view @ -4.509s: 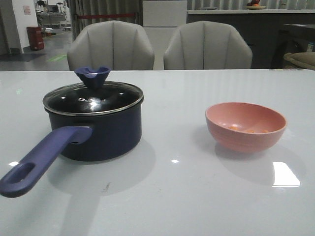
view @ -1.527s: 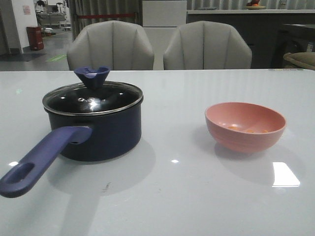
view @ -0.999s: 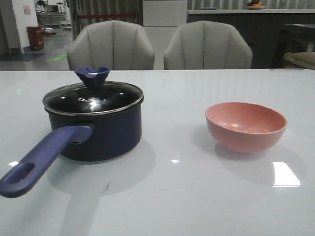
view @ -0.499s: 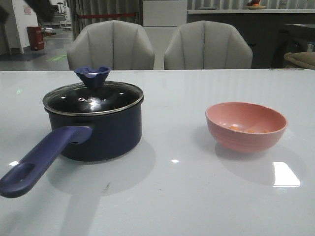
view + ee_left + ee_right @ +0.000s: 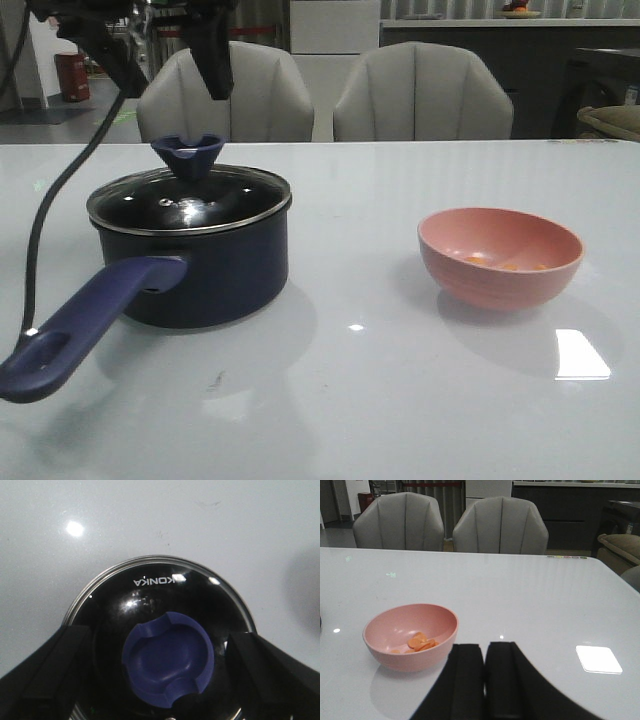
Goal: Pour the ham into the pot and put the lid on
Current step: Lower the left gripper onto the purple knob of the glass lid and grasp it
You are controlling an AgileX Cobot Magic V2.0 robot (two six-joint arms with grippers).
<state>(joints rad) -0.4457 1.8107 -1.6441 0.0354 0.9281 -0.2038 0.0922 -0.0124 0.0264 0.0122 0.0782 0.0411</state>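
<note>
Glass lid sits shut on the pot, so nothing's done yet: ham is in the pink bowl, on the surface well apart from the pot. Left end effector hangs above the blue knob, released, fingers wide either side of it w/o touching. Right end effector is well back from the bowl, clenched on nothing. Left to do, I'd say: lift lid off, tip ham in, re-cover.
</note>
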